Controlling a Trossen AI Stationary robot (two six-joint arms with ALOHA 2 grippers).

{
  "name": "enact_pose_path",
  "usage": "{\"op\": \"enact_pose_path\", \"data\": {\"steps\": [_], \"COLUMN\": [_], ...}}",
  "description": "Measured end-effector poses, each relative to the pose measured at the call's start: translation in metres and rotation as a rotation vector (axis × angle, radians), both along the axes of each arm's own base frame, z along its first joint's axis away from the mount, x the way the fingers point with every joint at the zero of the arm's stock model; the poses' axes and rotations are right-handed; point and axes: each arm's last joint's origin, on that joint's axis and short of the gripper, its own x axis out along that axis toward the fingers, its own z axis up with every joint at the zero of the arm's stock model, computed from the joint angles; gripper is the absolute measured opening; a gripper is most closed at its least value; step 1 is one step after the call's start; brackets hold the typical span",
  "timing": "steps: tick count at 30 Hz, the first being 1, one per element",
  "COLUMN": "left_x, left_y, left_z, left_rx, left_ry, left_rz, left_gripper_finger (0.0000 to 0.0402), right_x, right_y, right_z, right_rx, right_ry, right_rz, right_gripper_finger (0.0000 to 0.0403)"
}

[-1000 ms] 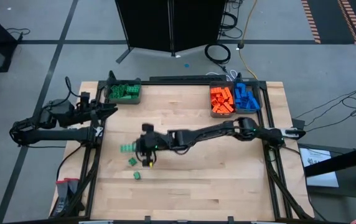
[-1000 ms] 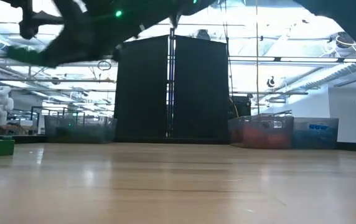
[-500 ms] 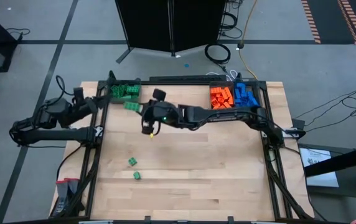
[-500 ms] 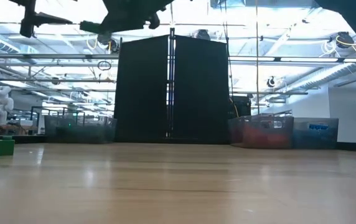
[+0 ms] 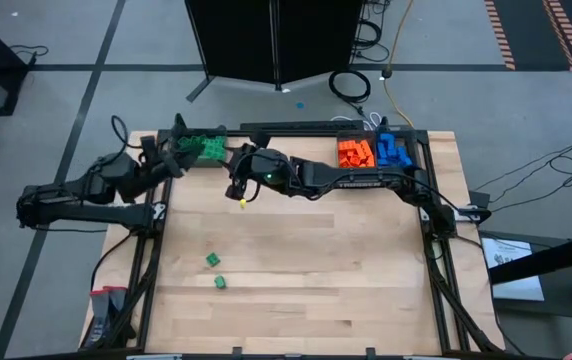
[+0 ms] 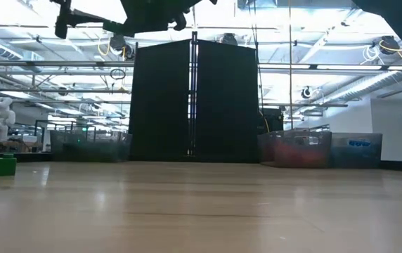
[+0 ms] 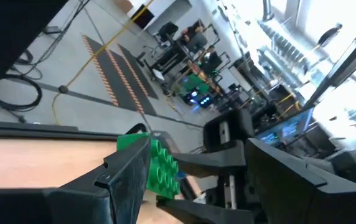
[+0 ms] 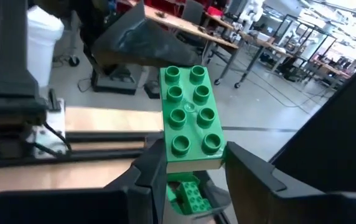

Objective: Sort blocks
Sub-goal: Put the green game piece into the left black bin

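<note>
Left tool (image 5: pixel 169 158): moving in over the green bin (image 5: pixel 199 148) to take the right tool's block, fingers apart, empty. Right tool (image 8: pixel 184 163): hovering above that bin, clamped on a green block (image 8: pixel 190 118). Advice: hold block up steady, let left tool close on it before releasing.

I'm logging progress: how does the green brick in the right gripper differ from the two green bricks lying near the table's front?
The held green brick is up in the air, clamped by the right gripper above the green bin; the two loose green bricks lie on the table, untouched. The held one is at the far left corner; the loose pair sits nearer the front. All are green and studded.
</note>
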Motion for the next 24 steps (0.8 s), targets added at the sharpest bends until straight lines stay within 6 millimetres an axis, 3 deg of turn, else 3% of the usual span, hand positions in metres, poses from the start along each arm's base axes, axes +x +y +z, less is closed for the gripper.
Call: {"op": "enact_pose_path", "data": {"steps": [16,24], "left_x": [0.007,0.012], "left_y": [0.002,0.003], "left_z": [-0.004,0.000], "left_rx": [0.079,0.063], "left_ry": [0.100,0.044], "left_rz": [0.039,0.071], "left_gripper_finger": [0.0260,0.0260], "right_x": [-0.010,-0.010], "right_y": [0.001,0.000], "right_z": [0.018,0.021], "right_rx": [-0.043,-0.049], "right_ry": [0.000,-0.019], "right_rz": [0.003,0.008], "right_gripper_finger": [0.0118,0.0118]}}
